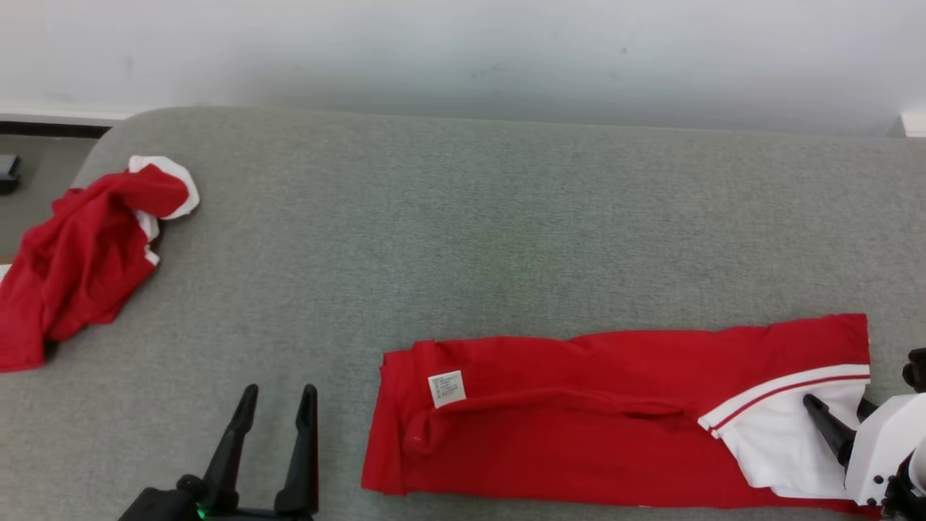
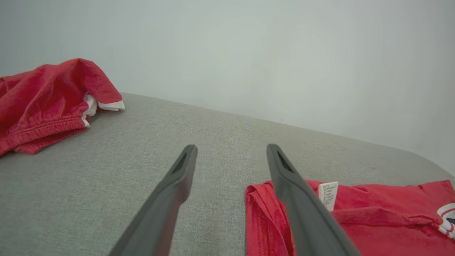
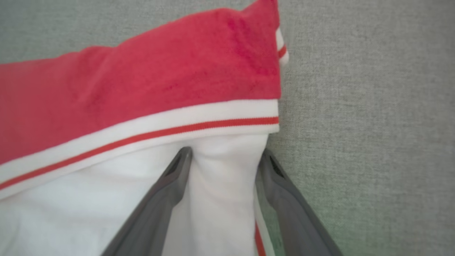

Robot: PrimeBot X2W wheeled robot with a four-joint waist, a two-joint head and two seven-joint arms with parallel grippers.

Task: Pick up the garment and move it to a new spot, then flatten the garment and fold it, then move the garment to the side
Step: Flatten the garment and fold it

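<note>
Head view: the garment (image 1: 579,412) lay folded lengthwise on the counter (image 1: 506,217); the crumpled second garment (image 1: 87,253) at far left could be mistaken for it.
Left wrist view: the left claw (image 2: 231,147) stood spread and empty beside the fold's end; a sideways brush would rumple it.
Right wrist view: the right claw (image 3: 225,153) stood spread over the white panel; lifting could snag it.
</note>
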